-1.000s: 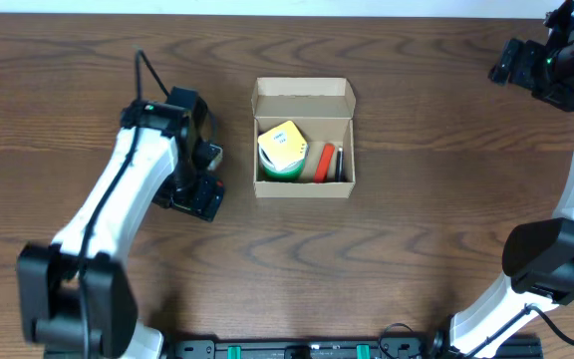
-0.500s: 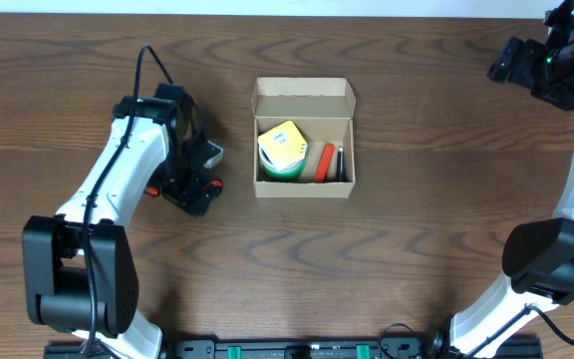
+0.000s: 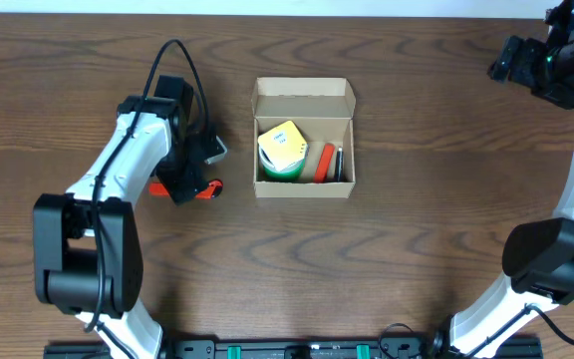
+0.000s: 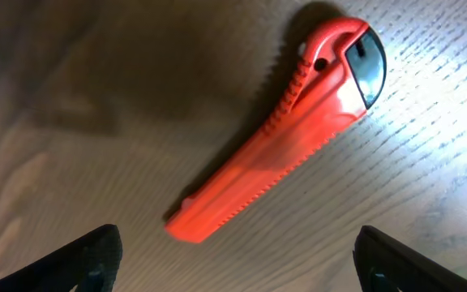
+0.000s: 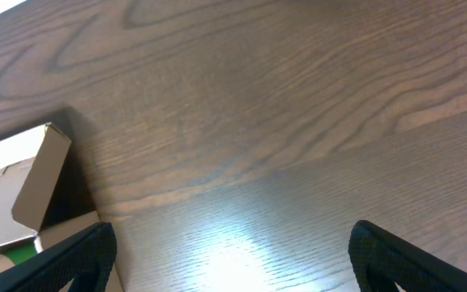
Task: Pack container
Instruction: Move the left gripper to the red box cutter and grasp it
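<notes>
1. Find the container (image 3: 304, 140) at the middle of the surface (image 3: 427, 249), lid flap (image 3: 304, 94) folded back on the far side. Glimpse a corner of it too at the left edge of the right wrist view (image 5: 40, 180).
2. Note inside it a green and yellow item (image 3: 281, 150), a red item (image 3: 324, 162) and a dark pen-like thing (image 3: 339, 163).
3. Judge it light, thin cardboard: stiff along folds and corners, soft mid-wall, easily dented, apt to skid on the smooth wood.
4. Take hold by pinching a side wall close to a corner, or the free edge of the flap for closing. Steady the opposite wall against sliding.
5. See the left fingers (image 4: 87, 255) spread wide and clasping nothing, poised either side above a red utility knife (image 4: 282, 138) that lies flat near the container's left wall, apart from it.
6. Treat that knife as hard, slick plastic, and pinch across its narrow body at mid-length.
7. See the right fingers (image 5: 79, 251) likewise apart and empty, raised near the far right corner, well apart from the container.
</notes>
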Controlling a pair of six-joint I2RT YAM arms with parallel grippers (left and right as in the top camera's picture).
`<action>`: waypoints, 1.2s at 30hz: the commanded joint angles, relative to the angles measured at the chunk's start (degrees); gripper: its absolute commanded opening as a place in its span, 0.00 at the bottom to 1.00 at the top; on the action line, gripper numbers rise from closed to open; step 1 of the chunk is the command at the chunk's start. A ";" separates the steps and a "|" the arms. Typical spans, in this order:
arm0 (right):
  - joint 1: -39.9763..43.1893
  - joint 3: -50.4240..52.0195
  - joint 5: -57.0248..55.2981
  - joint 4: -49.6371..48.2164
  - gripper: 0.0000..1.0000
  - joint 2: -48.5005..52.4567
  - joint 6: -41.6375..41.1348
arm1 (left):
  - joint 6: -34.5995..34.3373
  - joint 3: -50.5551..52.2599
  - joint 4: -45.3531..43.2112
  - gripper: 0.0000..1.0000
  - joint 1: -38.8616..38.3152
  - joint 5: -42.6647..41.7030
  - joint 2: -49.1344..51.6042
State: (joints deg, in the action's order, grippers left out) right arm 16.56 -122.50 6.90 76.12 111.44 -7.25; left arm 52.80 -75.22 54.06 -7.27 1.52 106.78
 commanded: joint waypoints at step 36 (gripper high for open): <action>0.28 -0.04 -1.09 0.79 0.91 6.14 -0.87 | -4.15 0.00 -4.02 0.06 0.09 -5.35 11.06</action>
State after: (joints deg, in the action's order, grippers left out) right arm 16.56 -122.50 6.20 76.69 117.60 -7.27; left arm 51.33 -75.85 51.90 -7.27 -3.07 115.61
